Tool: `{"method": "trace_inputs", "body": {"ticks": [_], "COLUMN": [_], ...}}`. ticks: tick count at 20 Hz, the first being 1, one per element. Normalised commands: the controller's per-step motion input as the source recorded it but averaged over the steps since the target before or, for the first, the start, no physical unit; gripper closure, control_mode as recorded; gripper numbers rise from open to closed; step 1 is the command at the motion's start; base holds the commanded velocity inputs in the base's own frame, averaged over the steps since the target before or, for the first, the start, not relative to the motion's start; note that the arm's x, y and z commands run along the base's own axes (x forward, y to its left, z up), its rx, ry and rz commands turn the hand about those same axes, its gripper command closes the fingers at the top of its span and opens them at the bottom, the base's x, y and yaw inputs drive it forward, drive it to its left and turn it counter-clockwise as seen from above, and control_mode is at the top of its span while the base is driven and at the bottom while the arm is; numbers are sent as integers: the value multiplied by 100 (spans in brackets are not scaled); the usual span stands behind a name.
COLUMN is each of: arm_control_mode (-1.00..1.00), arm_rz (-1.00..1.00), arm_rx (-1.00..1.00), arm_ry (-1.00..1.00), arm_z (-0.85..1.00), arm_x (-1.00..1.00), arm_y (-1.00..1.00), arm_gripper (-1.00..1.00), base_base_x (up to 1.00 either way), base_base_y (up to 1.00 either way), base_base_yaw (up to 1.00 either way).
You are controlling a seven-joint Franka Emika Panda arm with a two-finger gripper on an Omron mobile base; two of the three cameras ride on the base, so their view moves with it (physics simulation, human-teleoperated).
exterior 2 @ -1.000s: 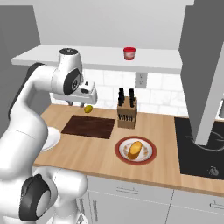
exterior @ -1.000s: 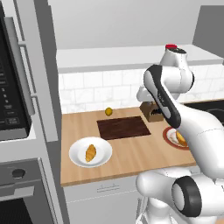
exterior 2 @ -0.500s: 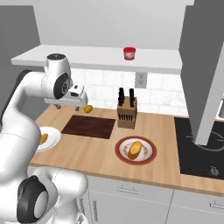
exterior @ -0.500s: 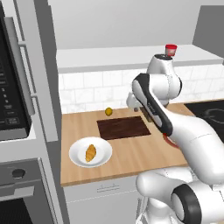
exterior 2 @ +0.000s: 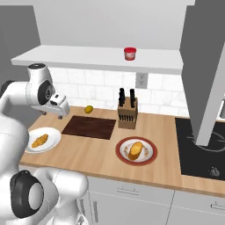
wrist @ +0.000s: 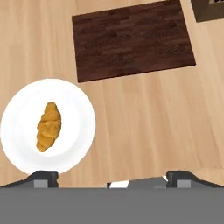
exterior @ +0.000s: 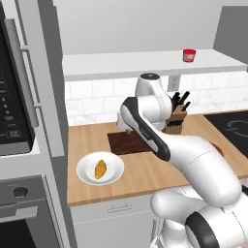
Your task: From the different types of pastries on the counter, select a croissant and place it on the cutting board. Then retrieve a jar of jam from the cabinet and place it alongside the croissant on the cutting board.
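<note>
Sitting untouched on the white plate (wrist: 17,127) at the left of the hand view, the croissant (wrist: 48,126) is your first headache. Your gripper (wrist: 111,177) hangs high with fingers spread wide, holding nothing, aimed right of the pastry. Drop straight down and you'll hit bare counter (wrist: 144,122). The cutting board (wrist: 131,39), top centre, is empty; the jar of jam (exterior 2: 129,53) waits up on the cabinet (exterior 2: 79,58).
</note>
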Motion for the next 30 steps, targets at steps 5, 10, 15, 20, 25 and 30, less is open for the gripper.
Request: {"method": "trace_inputs", "body": {"ticks": [5, 10, 15, 20, 25, 30], "arm_control_mode": [-100, -100, -100, -100, -100, -100], "arm_rz": [-6, 0, 0, 0, 0, 0], "arm_rx": [3, 0, 1, 2, -1, 0], "arm_ry": [21, 7, 0, -1, -4, 0], "arm_z": [-58, -73, -16, -36, -59, -20], "arm_x": [38, -1, 0, 0, 2, 23], "arm_y": [9, 31, 52, 51, 50, 13], "arm_gripper": [-100, -100, -100, -100, -100, -100], "base_base_x": [0, 0, 0, 0, 0, 0], "base_base_y": [0, 0, 0, 0, 0, 0], "base_base_yaw": [0, 0, 0, 0, 0, 0]}}
